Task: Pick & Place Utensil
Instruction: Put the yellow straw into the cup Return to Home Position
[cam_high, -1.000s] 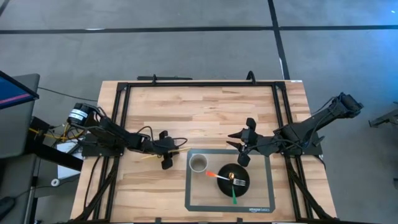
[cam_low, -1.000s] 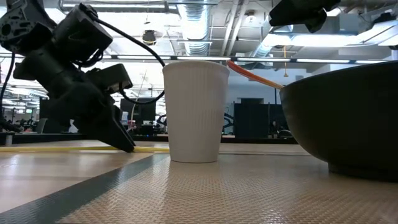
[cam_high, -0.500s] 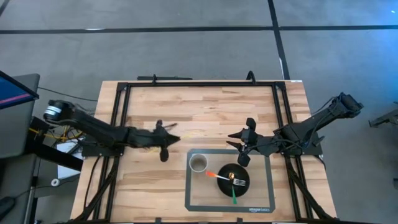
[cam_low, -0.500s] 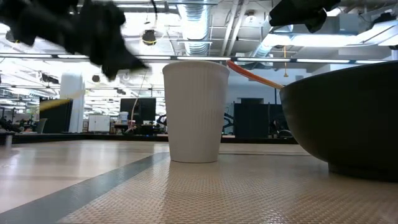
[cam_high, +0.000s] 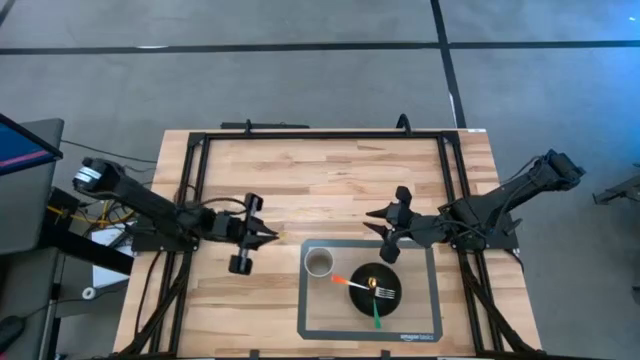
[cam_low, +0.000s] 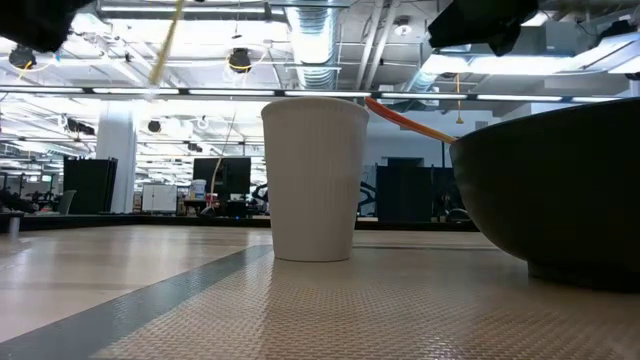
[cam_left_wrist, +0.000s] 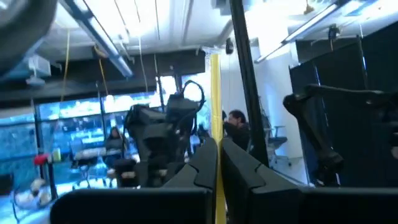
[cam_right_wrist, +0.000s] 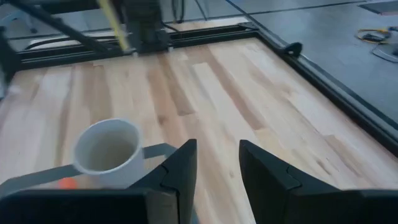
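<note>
A thin yellow utensil (cam_left_wrist: 214, 118) is lifted off the wooden table (cam_high: 330, 180) at its left middle, with my left gripper (cam_high: 264, 236) shut on it. In the low view the yellow utensil (cam_low: 165, 45) slants steeply, high above the tabletop. A white paper cup (cam_high: 319, 263) and a black bowl (cam_high: 375, 286) stand on a grey mat (cam_high: 325, 310). An orange fork (cam_high: 352, 283) and a green utensil (cam_high: 377, 314) rest in the bowl. My right gripper (cam_high: 387, 228) hovers open over the mat's far edge. My left gripper pinches the yellow utensil's shaft (cam_left_wrist: 216, 163) between its two fingers. The fingers come level from the table's left and lie across the utensil. The utensil stands steeply, nearly upright, clear of the table. Which end is up I cannot tell.
A black metal frame (cam_high: 320, 136) borders the table's far side and both sides. Bare wood lies between the two arms and along the far half. The cup (cam_right_wrist: 106, 151) sits close in front of my right gripper (cam_right_wrist: 214, 163).
My left gripper has shut on the yellow utensil, which lay flat on the table, and has risen with it while its wrist turned. The utensil has gone from lying on the wood to standing steeply, clear of the table. The right arm has kept still.
</note>
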